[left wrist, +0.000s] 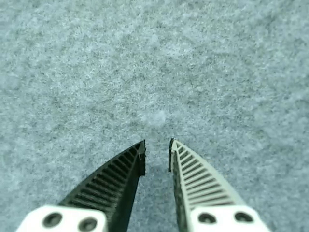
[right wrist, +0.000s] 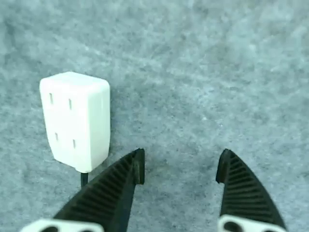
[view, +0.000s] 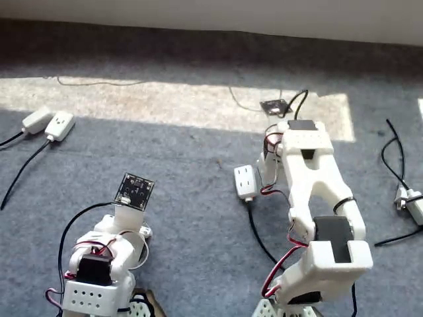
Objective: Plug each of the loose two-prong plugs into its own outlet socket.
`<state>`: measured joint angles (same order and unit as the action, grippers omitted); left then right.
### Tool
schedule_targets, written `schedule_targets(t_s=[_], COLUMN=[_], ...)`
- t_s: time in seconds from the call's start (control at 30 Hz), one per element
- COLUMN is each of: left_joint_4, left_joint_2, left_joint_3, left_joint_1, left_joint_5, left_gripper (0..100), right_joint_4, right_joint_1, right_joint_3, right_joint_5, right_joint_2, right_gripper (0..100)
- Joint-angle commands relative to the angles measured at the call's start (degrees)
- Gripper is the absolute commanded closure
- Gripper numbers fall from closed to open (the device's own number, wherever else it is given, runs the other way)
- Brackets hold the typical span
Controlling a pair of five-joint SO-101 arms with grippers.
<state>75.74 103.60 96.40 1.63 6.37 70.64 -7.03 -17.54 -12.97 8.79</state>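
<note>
High view: white outlet block mid-frame on grey surface, black cord trailing toward bottom edge. Right arm just right of it, left arm lower left. Two white cord ends side by side upper left. White bit at right edge, probably a plug, too small to be sure.

Left wrist view: left hand narrow, tips almost together, holding nothing, over bare surface.

Right wrist view: right hand wide, holding nothing. Outlet block just beside one finger, slots facing up.
</note>
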Motion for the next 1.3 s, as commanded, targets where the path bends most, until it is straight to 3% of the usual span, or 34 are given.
schedule_targets(t_s=[0.0,0.23,0.4,0.63,0.7,0.97,1.27], left_joint_4=[-0.97,-0.88,-0.79,-0.79,-0.79,-0.79,-0.88], left_joint_2=[0.4,0.4,0.4,0.4,0.4,0.4,0.4], left_joint_3=[0.75,0.75,0.75,0.75,0.75,0.75,0.75], left_joint_1=[-0.75,-0.75,-0.75,-0.75,-0.75,-0.75,-0.75], left_joint_5=[0.09,0.09,0.09,0.09,0.09,0.09,0.0], left_gripper=[90,90,90,90,90,90,90], right_joint_4=[2.15,14.2,20.88,17.89,15.34,10.77,12.0], right_joint_1=[3.56,16.75,30.02,50.77,54.29,62.99,63.43], right_joint_3=[5.76,27.21,34.24,36.88,38.81,55.16,69.58], right_joint_5=[-0.7,-0.88,-13.89,-15.91,-19.96,-24.26,-26.99], right_joint_2=[-5.32,-11.38,-10.42,-0.48,3.56,21.14,38.99], right_gripper=[75.6,75.6,75.6,75.6,75.6,75.6,75.6])
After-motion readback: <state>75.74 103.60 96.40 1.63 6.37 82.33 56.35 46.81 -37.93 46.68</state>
